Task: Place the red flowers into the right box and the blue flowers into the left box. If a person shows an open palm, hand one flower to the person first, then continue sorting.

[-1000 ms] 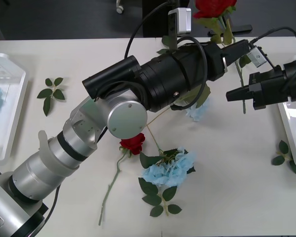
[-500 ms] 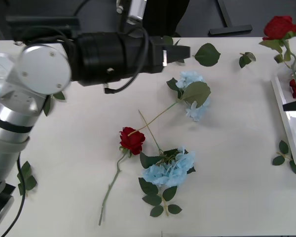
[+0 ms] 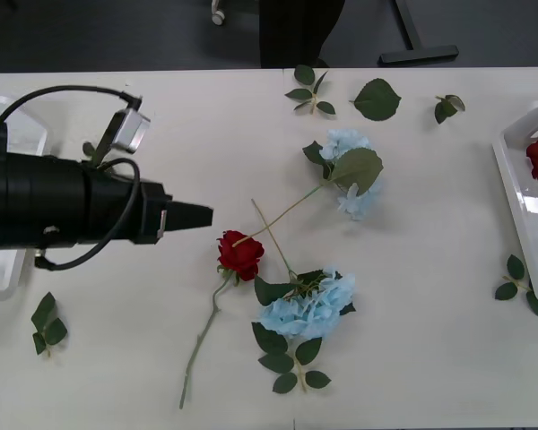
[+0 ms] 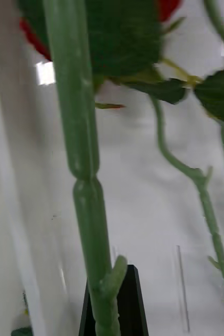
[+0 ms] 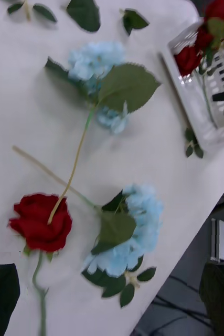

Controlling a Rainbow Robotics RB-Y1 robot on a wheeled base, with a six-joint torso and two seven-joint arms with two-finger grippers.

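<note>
Hidden and cut off

You saw the left arm (image 3: 72, 210) covering most of the left box (image 3: 22, 134); the right box (image 3: 520, 193) ran off the front view's edge, and its red flowers (image 5: 206, 31) were blurred from the left wrist.

A wide white table (image 3: 430, 376) fills most of the front view, evenly lit, with its far edge running straight across near the top. Beyond that edge lies a dark grey floor (image 3: 117, 36). On the floor stand a person's legs in dark trousers, a black angled furniture leg (image 3: 412, 40), and 1 white caster wheel (image 3: 218, 13).
</note>
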